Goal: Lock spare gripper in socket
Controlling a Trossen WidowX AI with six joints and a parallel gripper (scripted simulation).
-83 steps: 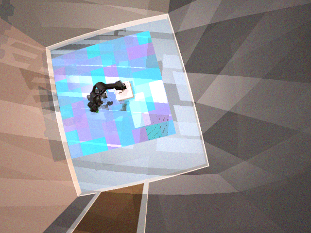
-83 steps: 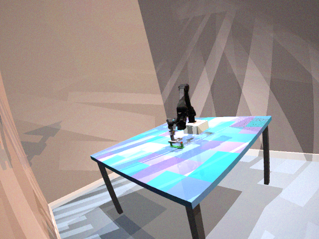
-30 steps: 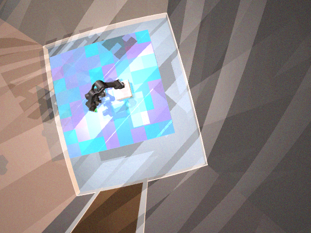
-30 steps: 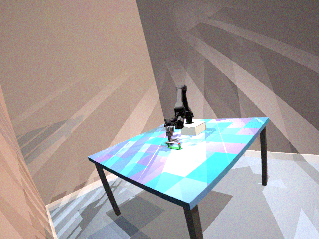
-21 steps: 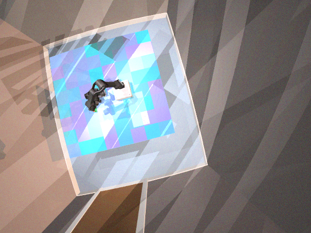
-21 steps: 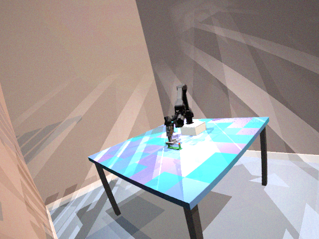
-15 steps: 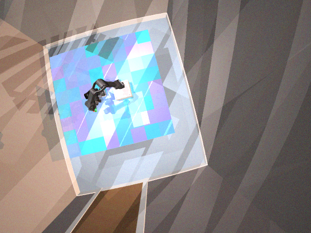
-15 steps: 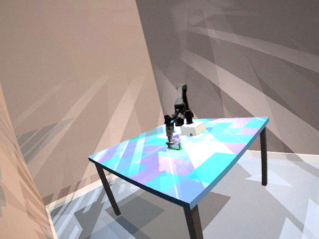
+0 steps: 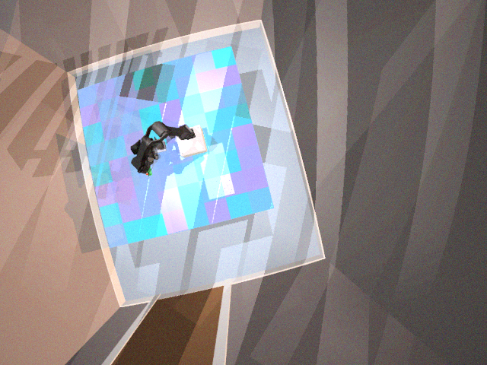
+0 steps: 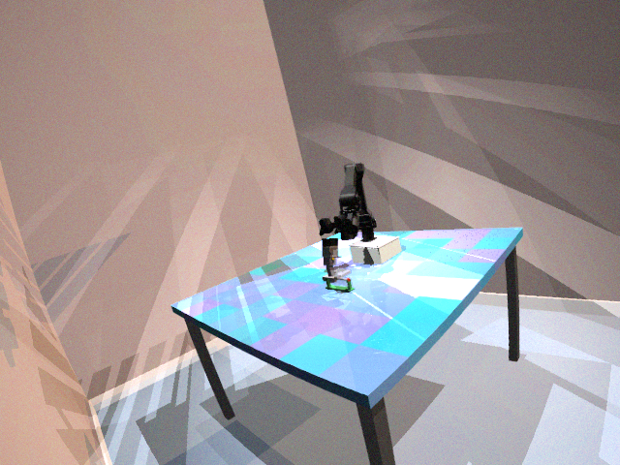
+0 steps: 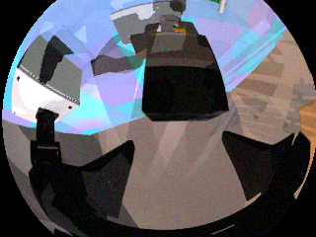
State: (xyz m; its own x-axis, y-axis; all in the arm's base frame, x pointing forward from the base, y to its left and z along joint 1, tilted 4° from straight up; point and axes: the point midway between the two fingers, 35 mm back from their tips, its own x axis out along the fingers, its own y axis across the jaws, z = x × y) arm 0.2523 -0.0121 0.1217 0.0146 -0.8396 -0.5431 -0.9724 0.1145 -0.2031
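Note:
My gripper [image 11: 180, 140] is open, its dark fingers wide apart with nothing between them. The spare gripper's dark block-shaped body [image 11: 185, 91] [image 10: 329, 246] lies just beyond the fingertips in the wrist view, with a small yellow part [image 11: 179, 30] at its far end. A grey plate [image 11: 133, 20] shows beyond it. Whether its spigot sits in the socket is hidden. A green cradle [image 10: 339, 288] [image 9: 150, 172] stands low beside it, with a small red part [image 10: 349, 280] at one end. A white rod [image 11: 222, 6], possibly the lock pin, shows beside the green at the wrist view's top edge.
The arm's white base box [image 9: 192, 148] [image 10: 375, 250] [image 11: 37, 101] stands behind the work spot. The arm folds over from it, close above the spare gripper. The patchwork table [image 9: 251, 172] [image 10: 320, 350] extends around them, with its edge to either side of the spare gripper in the wrist view.

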